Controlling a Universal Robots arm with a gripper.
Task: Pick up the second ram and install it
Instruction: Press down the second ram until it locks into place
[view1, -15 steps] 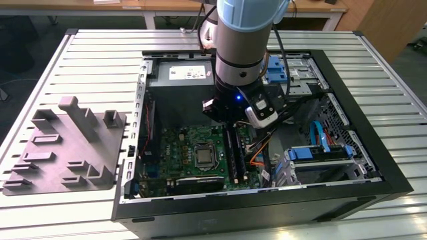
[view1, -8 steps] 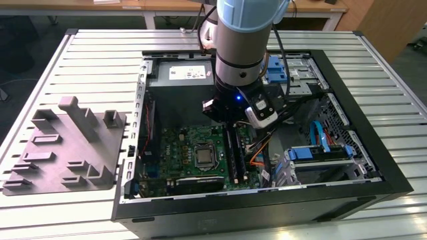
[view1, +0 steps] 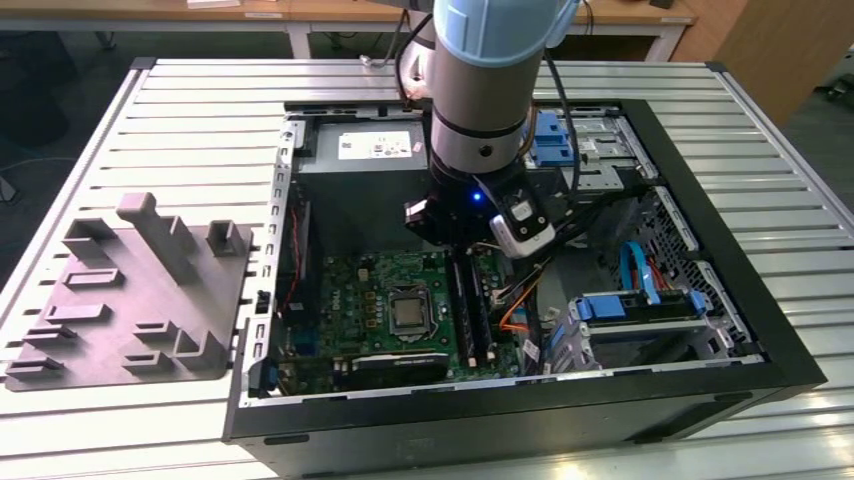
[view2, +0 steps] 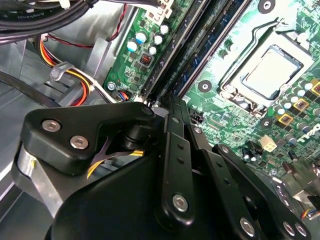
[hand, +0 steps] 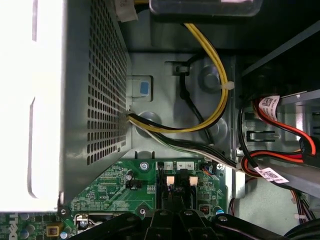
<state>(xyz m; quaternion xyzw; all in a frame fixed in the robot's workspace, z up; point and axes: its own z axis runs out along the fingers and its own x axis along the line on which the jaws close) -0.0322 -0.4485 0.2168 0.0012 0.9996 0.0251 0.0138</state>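
- The black linked pincer (view1: 461, 248) at the end of the grey-and-blue arm was seen lowered into the open black tower case (view1: 747, 330). It was held directly over the long black plastic memory slots (view1: 470, 310) of the large green motherboard (view1: 380, 285).
- The second ram (view2: 189, 49), a long, thin, dark blue-green circuit-board stick, was judged to be standing on edge in the slot line. In the second wrist view it ran straight away from the tip of the pincer (view2: 167, 102), its near end directly under that tip.
- The long axis of the stick was seen to lie along the slots. The pincer was therefore set at one end of the stick and not over its middle, and most of its length reached out ahead of the tip.
- Whether the pincer was closed on the stick or free of it could not be told, as its tip was hidden behind its own dark linkage.
- Whether the stick was fully seated or only resting in the slot could not be told either.
- The square silver processor socket (view2: 270, 70) was seen just to one side of the stick. The perforated grey metal power-supply box (hand: 95, 90) was seen beyond the slot ends nearest the pincer (hand: 170, 217) in the first wrist view.
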